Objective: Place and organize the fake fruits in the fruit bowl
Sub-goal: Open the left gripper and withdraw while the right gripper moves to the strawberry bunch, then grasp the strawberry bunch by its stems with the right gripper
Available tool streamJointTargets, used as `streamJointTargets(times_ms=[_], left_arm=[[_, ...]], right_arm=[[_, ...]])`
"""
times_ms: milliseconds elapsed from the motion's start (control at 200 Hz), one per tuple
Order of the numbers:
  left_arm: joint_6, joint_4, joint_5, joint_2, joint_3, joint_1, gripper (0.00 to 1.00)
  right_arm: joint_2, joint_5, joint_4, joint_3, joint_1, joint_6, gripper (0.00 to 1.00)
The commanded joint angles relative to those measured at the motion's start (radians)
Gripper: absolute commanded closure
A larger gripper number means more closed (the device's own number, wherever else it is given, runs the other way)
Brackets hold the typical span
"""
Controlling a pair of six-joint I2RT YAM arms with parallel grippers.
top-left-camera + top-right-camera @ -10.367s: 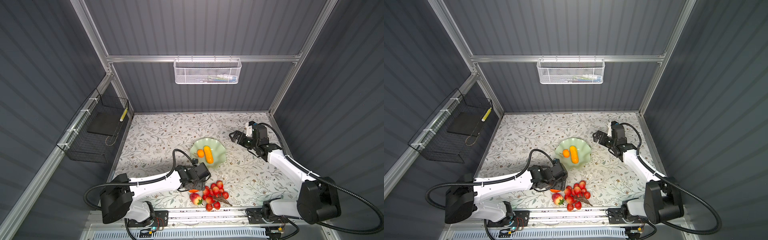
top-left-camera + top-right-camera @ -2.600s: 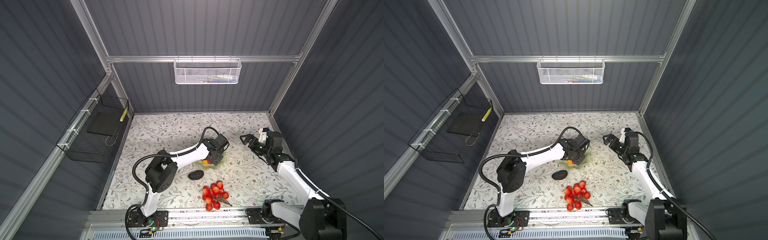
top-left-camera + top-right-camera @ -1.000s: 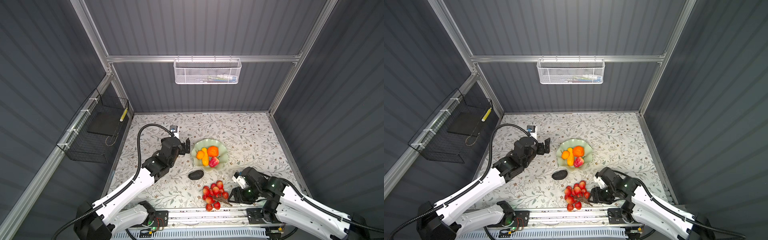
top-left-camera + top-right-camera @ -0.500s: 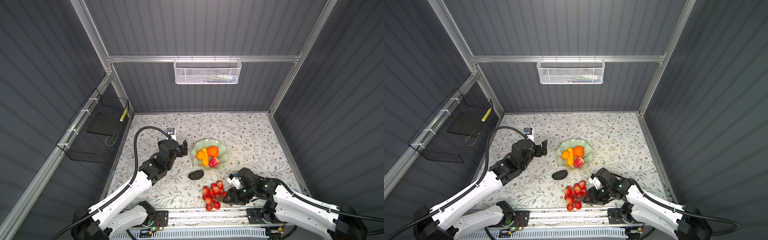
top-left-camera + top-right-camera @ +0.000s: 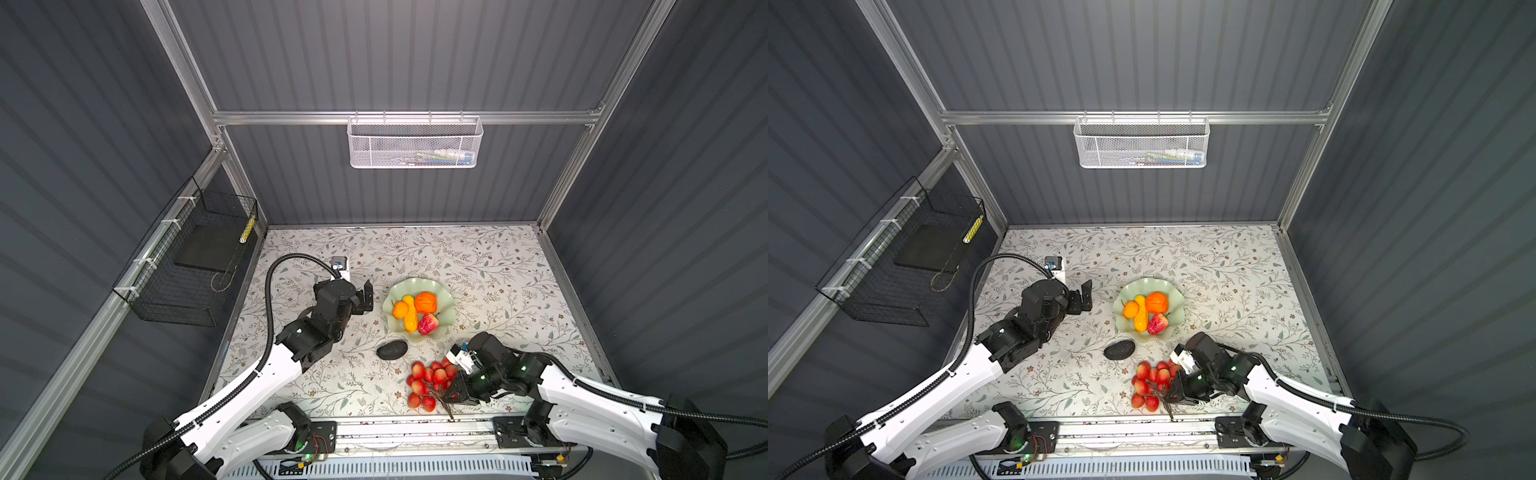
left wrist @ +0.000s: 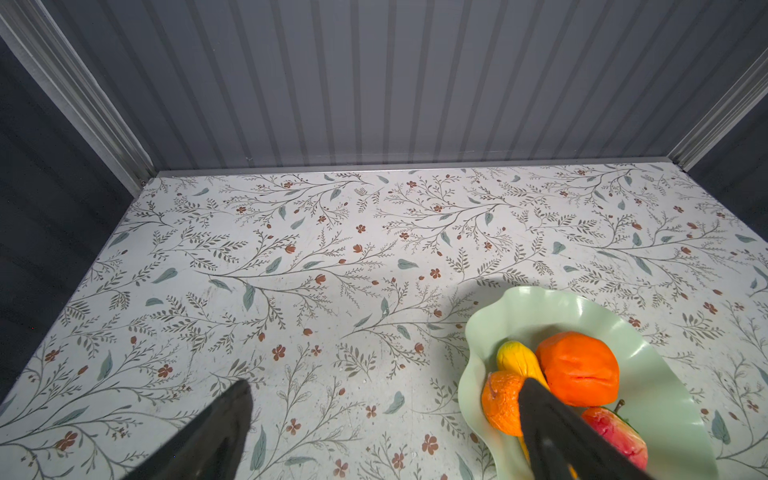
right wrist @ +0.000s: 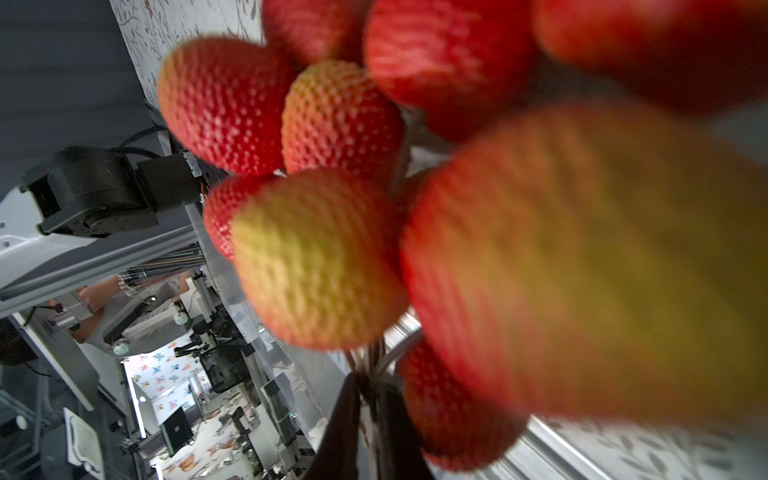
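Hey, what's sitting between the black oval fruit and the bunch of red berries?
Nothing. Only bare floral tabletop separates the black oval from the red berry bunch, as both top views show. Neither wrist view covers that stretch.

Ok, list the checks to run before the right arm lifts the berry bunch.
1. Right gripper shut on bunch stems: ok.
2. Left gripper open, beside bowl, not over it: ok.
3. Space in bowl for bunch: cannot tell; four fruits fill its middle.
4. Oval out of the bunch's way: ok, it lies aside on the table.
5. Grip firm enough to lift: cannot tell.
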Motion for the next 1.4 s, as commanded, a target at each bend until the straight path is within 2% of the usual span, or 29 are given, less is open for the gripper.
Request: streamJointTargets(times_ms=[0,255,355,405,520,615,715,815,835,1041,1161,1276,1391], left_arm=[[-0.008,-0.018,-0.027,-0.021,-0.017,0.009,0.0],[-0.012,-0.022,-0.028,-0.02,-0.018,0.009,0.0],[-0.01,-0.026,-0.031,-0.022,-0.02,0.009,0.0],[-0.009,-0.028,-0.034,-0.023,-0.019,0.009,0.0],[-0.01,-0.029,-0.036,-0.03,-0.022,0.009,0.0],[-0.01,-0.03,-0.038,-0.036,-0.026,0.009,0.0],[-0.011,-0.037,-0.039,-0.042,-0.028,0.009,0.0],[-0.013,-0.042,-0.043,-0.052,-0.032,0.009,0.0],[-0.013,-0.042,-0.044,-0.055,-0.032,0.009,0.0],[-0.013,-0.055,-0.053,-0.078,-0.042,0.009,0.0],[-0.014,-0.057,-0.057,-0.089,-0.05,0.009,0.0],[-0.012,-0.065,-0.064,-0.096,-0.052,0.009,0.0],[-0.011,-0.07,-0.069,-0.106,-0.054,0.009,0.0]], right_arm=[[0.007,0.011,-0.008,0.023,0.003,-0.019,0.99],[0.006,0.093,-0.088,0.089,0.004,-0.058,1.0],[0.003,0.131,-0.141,0.113,0.009,-0.073,0.87],[0.005,0.157,-0.165,0.126,0.019,-0.078,0.74],[0.029,0.193,-0.176,0.147,0.048,-0.08,0.59],[0.074,0.215,-0.178,0.176,0.069,-0.088,0.5],[0.138,0.263,-0.21,0.231,0.109,-0.108,0.47],[0.218,0.297,-0.241,0.29,0.145,-0.124,0.48],[0.235,0.337,-0.245,0.3,0.15,-0.128,0.48],[0.383,0.455,-0.335,0.43,0.208,-0.176,0.51],[0.448,0.474,-0.345,0.476,0.221,-0.192,0.55],[0.499,0.482,-0.353,0.506,0.229,-0.209,0.67],[0.52,0.483,-0.353,0.517,0.232,-0.222,0.88]])
